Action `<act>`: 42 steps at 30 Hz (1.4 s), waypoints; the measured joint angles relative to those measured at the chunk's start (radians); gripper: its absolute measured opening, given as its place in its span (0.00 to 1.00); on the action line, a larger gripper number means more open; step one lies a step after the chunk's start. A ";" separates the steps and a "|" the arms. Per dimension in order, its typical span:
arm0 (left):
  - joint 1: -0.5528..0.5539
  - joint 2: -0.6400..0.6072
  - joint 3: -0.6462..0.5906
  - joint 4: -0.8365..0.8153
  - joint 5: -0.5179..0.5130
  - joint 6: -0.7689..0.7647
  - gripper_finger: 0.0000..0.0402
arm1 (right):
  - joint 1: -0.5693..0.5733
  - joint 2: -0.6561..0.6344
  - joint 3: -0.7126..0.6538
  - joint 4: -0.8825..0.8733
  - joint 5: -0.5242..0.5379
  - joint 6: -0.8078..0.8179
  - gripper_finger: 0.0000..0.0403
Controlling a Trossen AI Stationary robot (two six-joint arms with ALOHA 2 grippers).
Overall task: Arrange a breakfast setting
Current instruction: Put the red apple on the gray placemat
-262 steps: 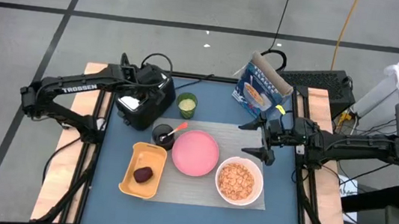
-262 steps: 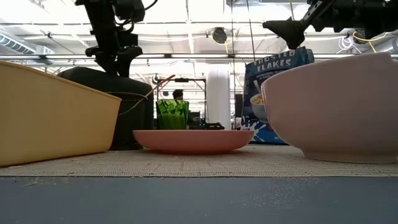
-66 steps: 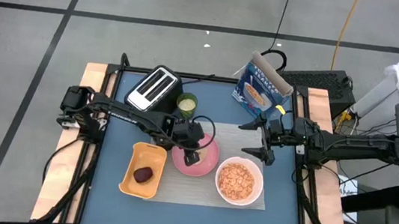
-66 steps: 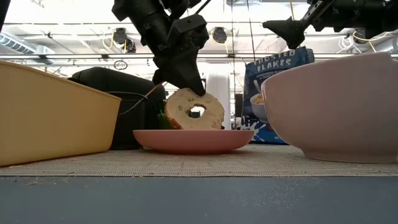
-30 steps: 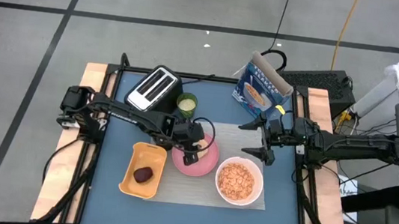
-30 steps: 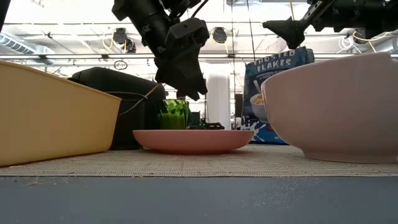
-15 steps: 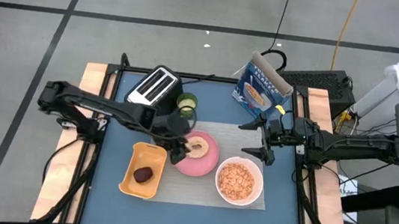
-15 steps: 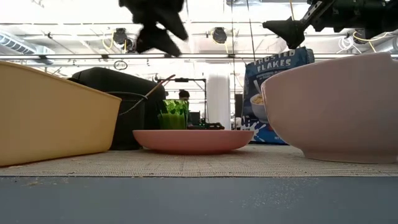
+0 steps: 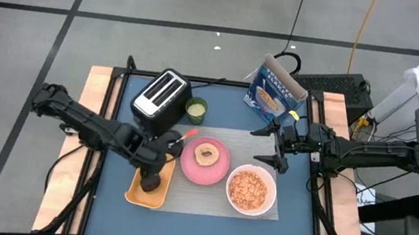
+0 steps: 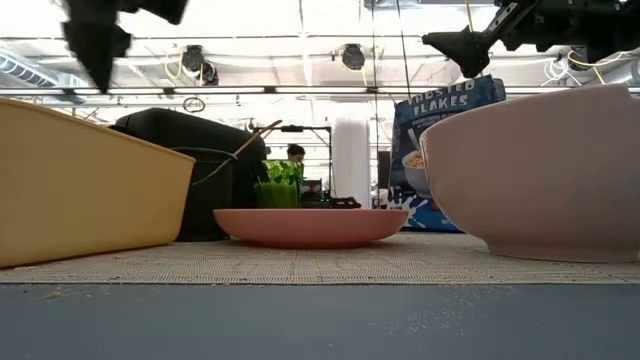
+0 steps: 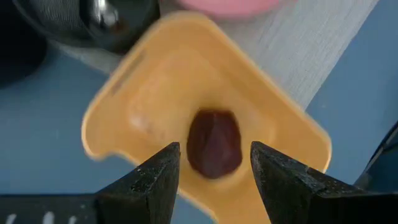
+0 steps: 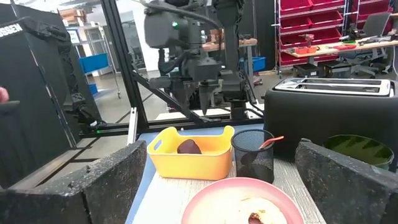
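Left gripper (image 11: 214,163) right above the small dark-red fruit (image 11: 214,143), fingers apart, nothing held between them. Fruit down in the middle of the yellow tray (image 11: 99,118), straight below the gap, one finger on each side of it. Not touching yet, by the look of it.

Seems a bit longer one way than the other, with the long way running along the gap and the thin way lying across from finger to finger. Hard to be sure, because of the blur. If so, a good fit for a squeeze: just go straight down and close.

From above, left gripper (image 9: 153,173) over the tray (image 9: 134,192), at the left end of the grey mat (image 9: 208,200), most of the fruit there still showing. Far closer to the fruit than the other arm.

Right gripper (image 9: 263,144) waiting well off to the right, near the cereal box, fingers spread wide and empty.

Toasted bagel (image 9: 206,154) lying flat on the pink plate (image 9: 215,172). White bowl (image 9: 271,189) of tan cereal (image 9: 249,190) just beside the plate. Toaster (image 9: 161,92) behind the tray.

Probably next: pick the fruit out of the tray and move it to the plate.
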 joint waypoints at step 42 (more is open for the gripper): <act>-0.069 0.000 0.000 0.118 -0.112 0.013 0.64 | 0.000 0.000 0.000 0.000 0.000 0.002 0.99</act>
